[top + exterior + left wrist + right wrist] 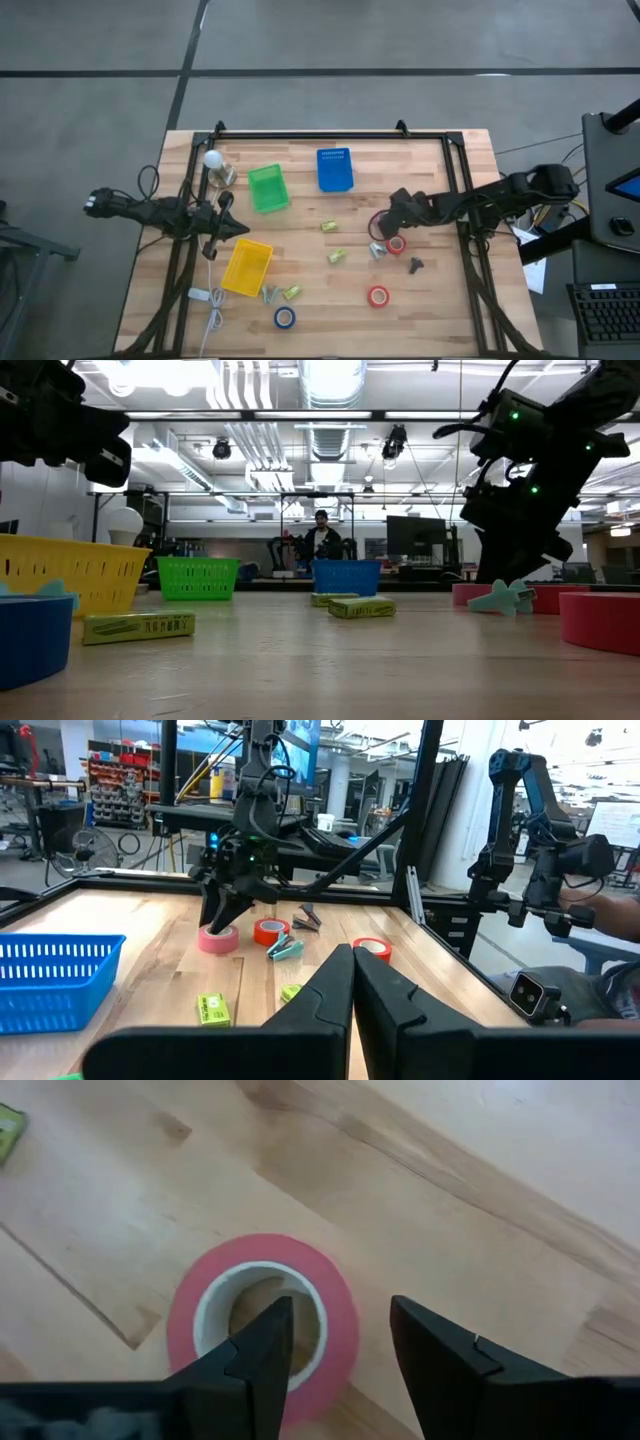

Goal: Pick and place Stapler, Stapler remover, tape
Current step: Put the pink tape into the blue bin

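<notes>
right tool [335, 1350] fingers apart straddle a red tape's [262, 1323] wall, its near edge hidden.

Right arm stretches in across the table, right gripper [335, 1345] tipped down low, fingers parted; left arm sits back at its edge, left gripper [352, 982] pinched closed

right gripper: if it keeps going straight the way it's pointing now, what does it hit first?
Most likely the red tape roll lying flat on the wooden table. The right gripper points down, one finger over the core hole, the other outside the ring. Contact depth is unclear.
</notes>
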`<state>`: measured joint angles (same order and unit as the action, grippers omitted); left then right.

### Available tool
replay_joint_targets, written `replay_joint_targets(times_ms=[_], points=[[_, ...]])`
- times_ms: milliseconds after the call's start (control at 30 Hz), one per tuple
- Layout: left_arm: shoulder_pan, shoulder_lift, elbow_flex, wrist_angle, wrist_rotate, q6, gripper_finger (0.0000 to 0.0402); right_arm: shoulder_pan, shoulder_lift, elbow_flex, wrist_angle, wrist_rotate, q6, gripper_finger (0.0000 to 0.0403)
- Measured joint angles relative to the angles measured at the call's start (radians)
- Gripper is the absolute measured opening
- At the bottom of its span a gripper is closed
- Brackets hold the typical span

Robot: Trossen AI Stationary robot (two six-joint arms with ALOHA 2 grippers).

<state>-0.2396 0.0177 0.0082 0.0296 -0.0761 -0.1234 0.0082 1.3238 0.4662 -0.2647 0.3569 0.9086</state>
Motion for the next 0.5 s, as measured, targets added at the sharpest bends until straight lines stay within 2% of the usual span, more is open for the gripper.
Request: replay_joint_targets(times_ms=[500], points=[[0.000, 0.000, 0.000, 0.000, 0.001, 0.000, 0.0014, -0.001, 0.011, 0.026, 0.012, 0.009, -0.045, 0.0043]])
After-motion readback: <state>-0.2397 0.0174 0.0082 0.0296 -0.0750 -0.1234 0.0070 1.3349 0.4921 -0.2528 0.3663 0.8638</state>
